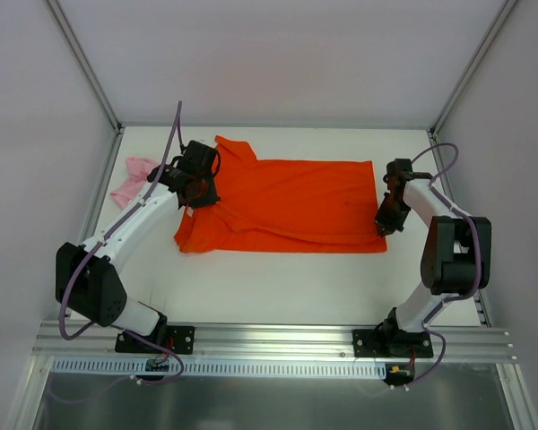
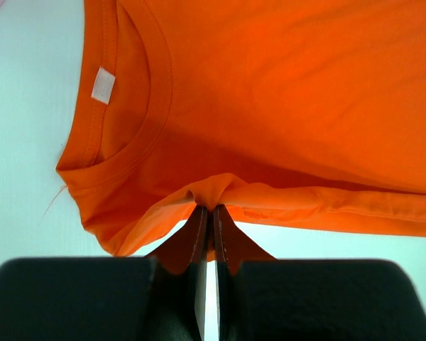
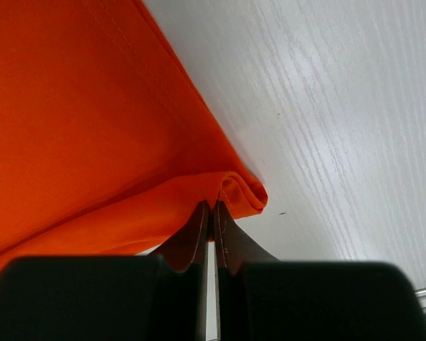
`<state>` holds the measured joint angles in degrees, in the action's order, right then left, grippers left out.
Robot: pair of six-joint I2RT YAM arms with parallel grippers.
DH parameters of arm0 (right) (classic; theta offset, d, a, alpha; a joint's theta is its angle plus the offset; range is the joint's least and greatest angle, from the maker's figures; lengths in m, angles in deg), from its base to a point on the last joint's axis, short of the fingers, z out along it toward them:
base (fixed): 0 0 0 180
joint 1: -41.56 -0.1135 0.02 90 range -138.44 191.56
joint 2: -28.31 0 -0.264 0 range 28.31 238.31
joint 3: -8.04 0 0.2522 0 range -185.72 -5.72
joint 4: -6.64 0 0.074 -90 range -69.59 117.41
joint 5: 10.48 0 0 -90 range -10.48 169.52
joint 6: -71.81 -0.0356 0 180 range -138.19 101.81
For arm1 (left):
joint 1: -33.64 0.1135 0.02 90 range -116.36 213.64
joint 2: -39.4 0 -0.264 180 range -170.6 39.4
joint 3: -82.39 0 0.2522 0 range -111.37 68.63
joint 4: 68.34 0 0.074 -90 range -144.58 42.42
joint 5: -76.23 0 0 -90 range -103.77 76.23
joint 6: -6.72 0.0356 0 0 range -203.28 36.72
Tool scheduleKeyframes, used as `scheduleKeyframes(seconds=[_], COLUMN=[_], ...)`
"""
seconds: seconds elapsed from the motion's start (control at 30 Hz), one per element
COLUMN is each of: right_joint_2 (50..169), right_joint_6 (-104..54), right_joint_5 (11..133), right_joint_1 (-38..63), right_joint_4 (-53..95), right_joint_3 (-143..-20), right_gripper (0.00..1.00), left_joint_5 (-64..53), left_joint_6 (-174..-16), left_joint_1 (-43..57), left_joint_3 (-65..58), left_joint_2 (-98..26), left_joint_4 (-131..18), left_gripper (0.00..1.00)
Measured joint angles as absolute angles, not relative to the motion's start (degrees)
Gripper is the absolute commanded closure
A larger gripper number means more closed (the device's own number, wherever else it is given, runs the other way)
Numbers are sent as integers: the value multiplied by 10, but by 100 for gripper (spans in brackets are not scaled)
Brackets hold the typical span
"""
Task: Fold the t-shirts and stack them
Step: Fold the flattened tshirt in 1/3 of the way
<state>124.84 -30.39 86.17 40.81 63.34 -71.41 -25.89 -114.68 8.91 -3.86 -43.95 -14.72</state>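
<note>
Pinching the spread orange t-shirt [image 1: 296, 206] at both ends — your left gripper [image 2: 210, 210] closed beside the collar [image 2: 158, 106], right gripper [image 3: 211, 207] closed on a hem corner; pink t-shirt [image 1: 134, 177] lies far left.

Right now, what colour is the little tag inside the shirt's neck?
White. The tag on the orange-red t-shirt shows best in the left wrist view.
</note>
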Motion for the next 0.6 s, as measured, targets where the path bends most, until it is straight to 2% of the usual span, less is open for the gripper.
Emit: scheduleKeyframes(seconds=[0.6], right_joint_2=[1280], right_joint_6=[-315], right_joint_5=[866], right_joint_1=[408], right_joint_4=[636], right_joint_3=[-737], right_gripper=[99], left_joint_5=[-246], left_joint_6=[-1116], left_joint_1=[102], left_joint_3=[-57], left_joint_2=[-488], left_joint_4=[-167], left_gripper=[100])
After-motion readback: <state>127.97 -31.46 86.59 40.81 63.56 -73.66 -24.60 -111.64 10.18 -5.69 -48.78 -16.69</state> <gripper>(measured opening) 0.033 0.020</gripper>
